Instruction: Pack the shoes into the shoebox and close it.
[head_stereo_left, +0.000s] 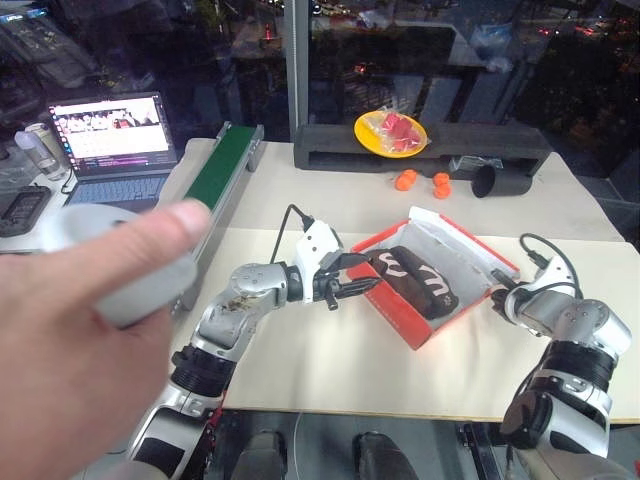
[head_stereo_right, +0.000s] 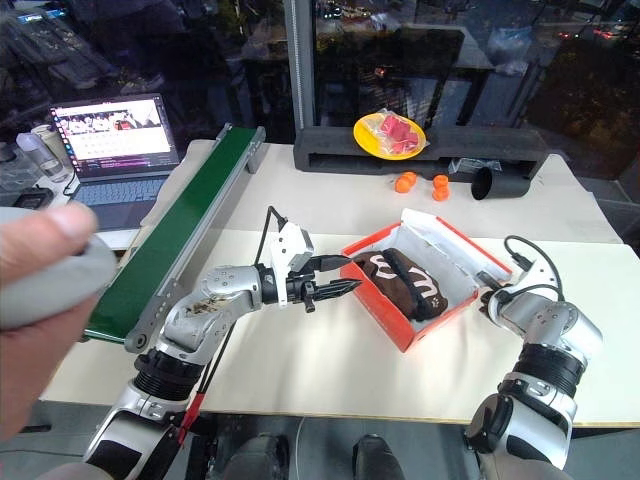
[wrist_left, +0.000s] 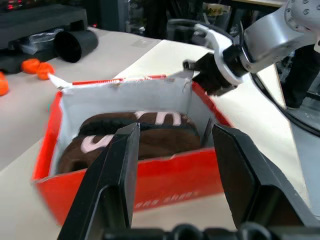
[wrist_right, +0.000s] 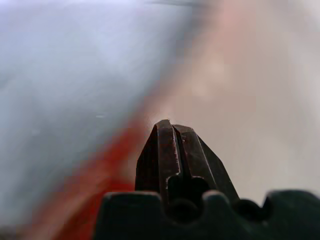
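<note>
The red-orange shoebox (head_stereo_left: 405, 318) stands open on the pale table, white inside. Both dark brown fuzzy shoes (head_stereo_left: 425, 280) with pale marks lie in it side by side. My left gripper (head_stereo_left: 374, 271) points level at the box's left wall, its fingers (wrist_left: 117, 170) open with nothing between them and just short of the cardboard. My right gripper (head_stereo_left: 497, 293) is shut and sits at the box's right corner, by the raised white far panel (head_stereo_left: 465, 245); the left wrist view also shows this gripper (wrist_left: 207, 75) there. In the right wrist view, blurred red and white cardboard lies close beyond the closed fingertips (wrist_right: 172, 130).
A person's hand (head_stereo_left: 90, 300) holding a grey object (head_stereo_left: 135, 280) fills the left foreground. A green conveyor (head_stereo_left: 225, 165) and a laptop (head_stereo_left: 110, 140) are at the left. At the back are a yellow plate (head_stereo_left: 390, 132), orange balls (head_stereo_left: 422, 182) and a black cup (head_stereo_left: 500, 180).
</note>
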